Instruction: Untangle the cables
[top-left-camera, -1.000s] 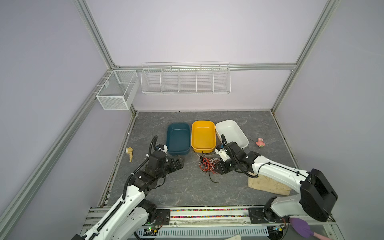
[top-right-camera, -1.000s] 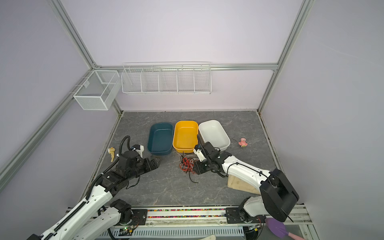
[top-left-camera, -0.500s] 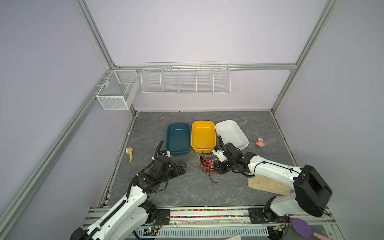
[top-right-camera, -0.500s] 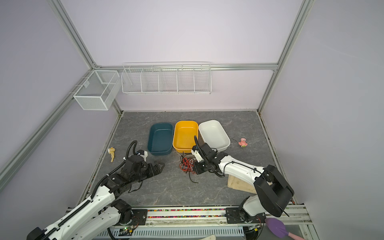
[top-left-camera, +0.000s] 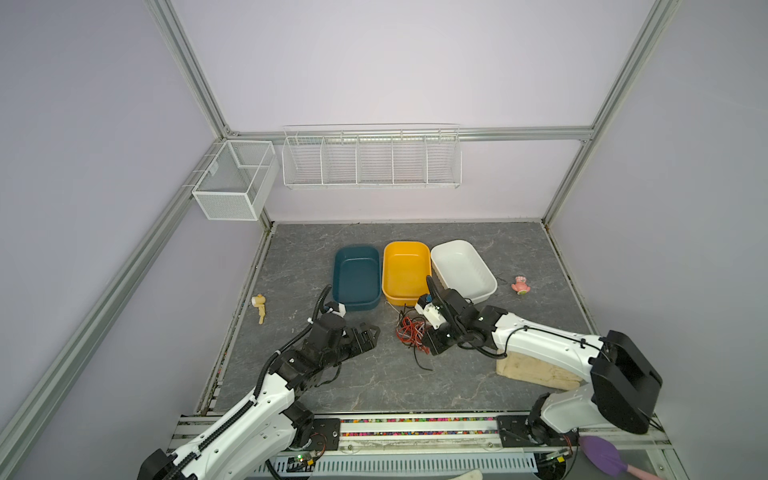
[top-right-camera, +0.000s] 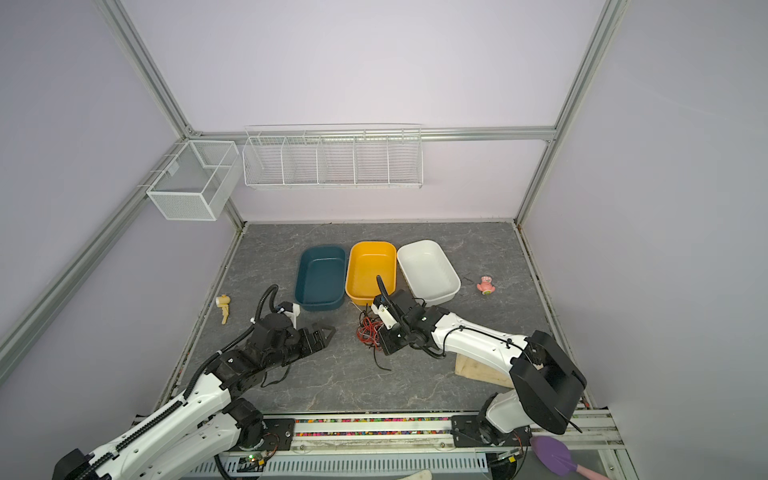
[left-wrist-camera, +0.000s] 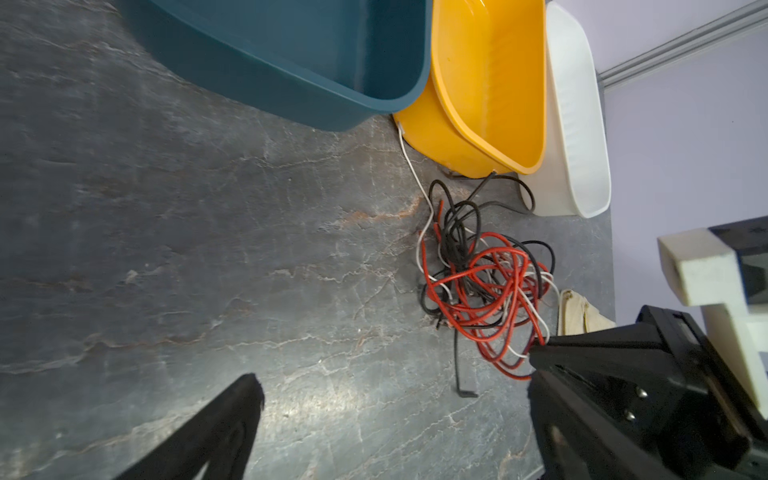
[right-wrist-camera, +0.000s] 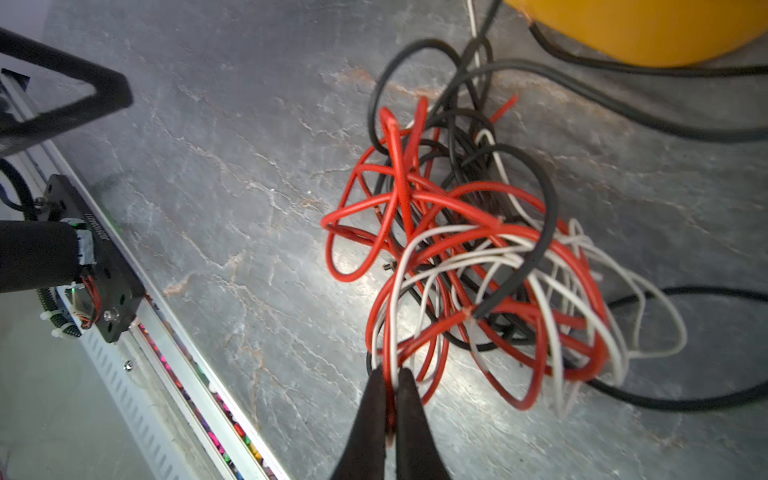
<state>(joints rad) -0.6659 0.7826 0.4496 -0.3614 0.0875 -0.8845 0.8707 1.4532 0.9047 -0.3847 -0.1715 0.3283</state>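
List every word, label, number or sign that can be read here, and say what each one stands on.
No text can be read.
White print on the black mounting plate, right wrist view: too blurred to read.
Small tag on the wire mesh basket, in both top views: too small to read.
The cables carry no visible marking.

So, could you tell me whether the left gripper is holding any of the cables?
No, the left gripper stands open with nothing between its jaws, clear of the cables.

Bright, even light (wrist views blurred, glary).
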